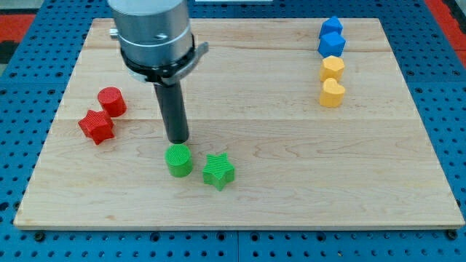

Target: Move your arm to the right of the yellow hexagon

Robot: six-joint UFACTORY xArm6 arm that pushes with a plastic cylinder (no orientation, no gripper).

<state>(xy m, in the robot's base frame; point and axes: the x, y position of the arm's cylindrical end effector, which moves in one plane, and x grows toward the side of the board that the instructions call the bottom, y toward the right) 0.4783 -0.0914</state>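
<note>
Dark rod hangs upright, my tip (178, 140) just above green cylinder (178, 160), beside green star (218, 171); no jaws on it. Yellow hexagon (333, 68) far right, above yellow heart (332, 92).

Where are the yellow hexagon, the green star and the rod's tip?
yellow hexagon (333, 68), camera view, top face.
green star (218, 169), camera view, top face.
my tip (178, 140), camera view, rod's very end.
</note>
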